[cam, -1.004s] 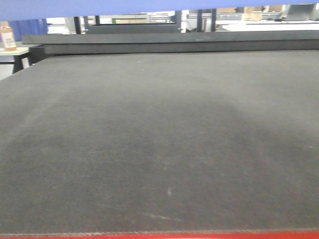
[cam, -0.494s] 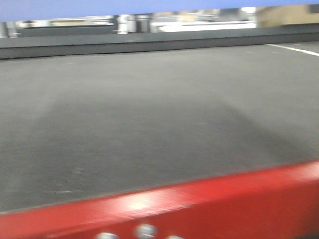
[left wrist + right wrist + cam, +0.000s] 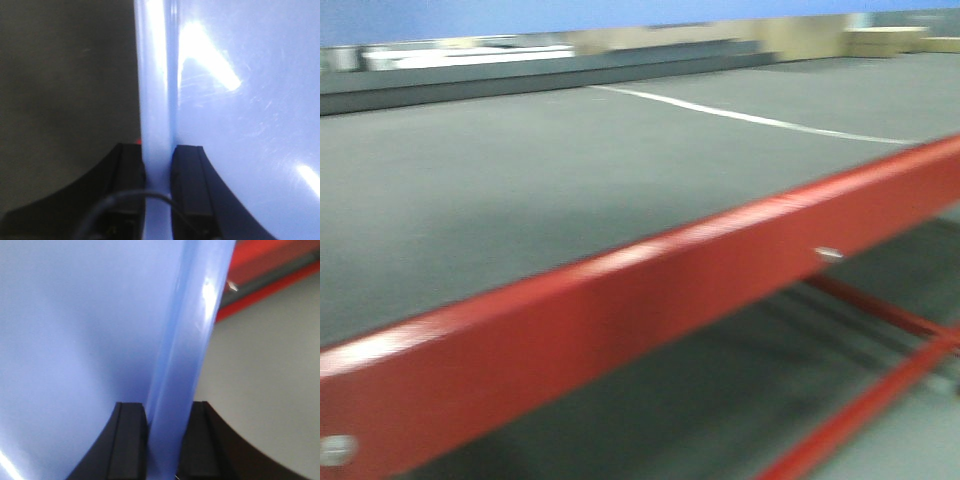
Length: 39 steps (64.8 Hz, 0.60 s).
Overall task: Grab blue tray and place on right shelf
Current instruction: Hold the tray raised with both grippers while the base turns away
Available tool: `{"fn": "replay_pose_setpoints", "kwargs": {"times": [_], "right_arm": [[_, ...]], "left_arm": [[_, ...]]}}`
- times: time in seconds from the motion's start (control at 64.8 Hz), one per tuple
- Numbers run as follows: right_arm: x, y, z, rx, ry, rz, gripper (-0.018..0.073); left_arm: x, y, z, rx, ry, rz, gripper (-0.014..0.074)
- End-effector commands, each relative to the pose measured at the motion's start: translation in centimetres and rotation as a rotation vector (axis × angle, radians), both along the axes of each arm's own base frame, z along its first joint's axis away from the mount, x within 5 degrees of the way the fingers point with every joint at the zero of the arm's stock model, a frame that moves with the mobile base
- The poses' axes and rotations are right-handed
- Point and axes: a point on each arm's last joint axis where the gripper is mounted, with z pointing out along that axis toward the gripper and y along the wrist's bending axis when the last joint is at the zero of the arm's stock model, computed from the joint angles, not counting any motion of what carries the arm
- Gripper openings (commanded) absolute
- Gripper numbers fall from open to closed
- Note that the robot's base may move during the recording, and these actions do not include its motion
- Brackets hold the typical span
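Worktop's red front rail [image 3: 620, 310] slants blurred across the near view, with the grey worktop [image 3: 500, 190] behind it and a white line [image 3: 750, 118] farther back. The blue tray [image 3: 570, 15] spans the very top of that view. The left hand [image 3: 158, 160] is clamped on one tray rim, a finger tight on each side. The right hand [image 3: 167, 412] pinches the opposite rim likewise, and the rail shows beyond.

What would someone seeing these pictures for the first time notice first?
The glossy blue tray fills both wrist views, its rim clamped in the left claw and the right claw. In the front view, a red table frame slants across the picture, with the grey table top behind it.
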Motion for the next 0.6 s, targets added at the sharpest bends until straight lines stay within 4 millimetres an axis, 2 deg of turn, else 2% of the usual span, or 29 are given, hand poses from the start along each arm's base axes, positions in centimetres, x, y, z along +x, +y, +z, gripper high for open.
{"fn": "replay_pose_setpoints", "kwargs": {"times": [0.0,0.587], "right_arm": [[-0.30,-0.04,1.97,0.038,-0.124,0.033,0.0055],[-0.30,-0.05,1.97,0.037,-0.123,0.032,0.0055]], "left_arm": [[-1.80,0.24,1.47,-0.014,0.017,-0.041,-0.0048],[-1.80,0.24,1.47,-0.014,0.017,-0.041,-0.0048]]}}
